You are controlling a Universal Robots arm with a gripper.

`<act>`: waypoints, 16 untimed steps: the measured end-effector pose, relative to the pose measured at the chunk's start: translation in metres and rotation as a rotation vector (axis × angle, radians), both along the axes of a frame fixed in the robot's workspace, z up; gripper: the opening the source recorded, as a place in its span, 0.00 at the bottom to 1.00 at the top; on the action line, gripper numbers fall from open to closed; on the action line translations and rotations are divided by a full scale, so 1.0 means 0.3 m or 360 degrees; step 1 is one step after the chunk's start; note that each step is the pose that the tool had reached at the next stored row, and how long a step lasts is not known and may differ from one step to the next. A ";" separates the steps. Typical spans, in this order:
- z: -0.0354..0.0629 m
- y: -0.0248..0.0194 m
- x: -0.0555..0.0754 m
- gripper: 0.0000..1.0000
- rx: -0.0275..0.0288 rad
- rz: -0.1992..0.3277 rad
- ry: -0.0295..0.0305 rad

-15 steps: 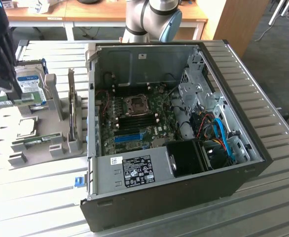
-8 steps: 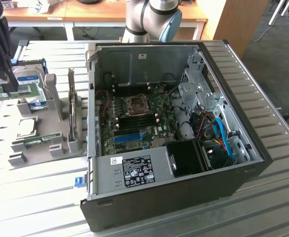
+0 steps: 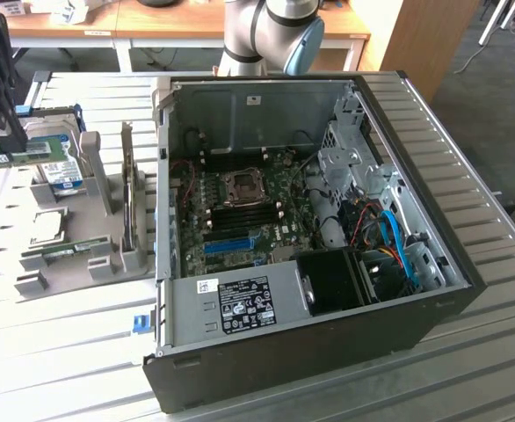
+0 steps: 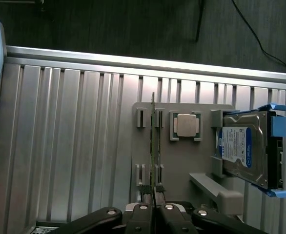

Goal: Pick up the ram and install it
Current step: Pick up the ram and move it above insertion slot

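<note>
The gripper [image 4: 153,205] is pinching its fingers narrowly on the ram [image 4: 153,146], which is standing on edge, so the wrist view is catching it as a thin line. The ram's long axis is running level and straight out from the fingertips, across the gray parts holder [image 4: 182,165] and toward the holder's far edge. It is lining up between the holder's two rows of slot posts and does not appear to be seated in either.

Just beside it, a second green memory stick [image 3: 64,252] is sitting in the holder's slots, parallel to the held one. A processor chip [image 4: 186,125] is lying flat in the holder's middle recess. A blue-labelled hard drive [image 4: 243,148] is standing at the holder's other side.

The open computer case [image 3: 328,343] is lying beside the holder, toward the exterior view's right, with its motherboard [image 3: 240,211] facing up. Both are resting on the slatted metal table [image 4: 74,146].
</note>
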State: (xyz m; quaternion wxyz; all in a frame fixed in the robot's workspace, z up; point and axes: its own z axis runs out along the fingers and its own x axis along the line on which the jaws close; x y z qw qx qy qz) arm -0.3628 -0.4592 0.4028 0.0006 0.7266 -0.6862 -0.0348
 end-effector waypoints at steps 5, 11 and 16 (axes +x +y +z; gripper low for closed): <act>0.000 0.000 0.000 0.12 -0.00002 0.0000 0.00002; 0.001 0.000 0.015 0.12 -0.00003 0.0000 0.00004; 0.000 0.000 0.046 0.12 -0.00001 0.0000 0.00002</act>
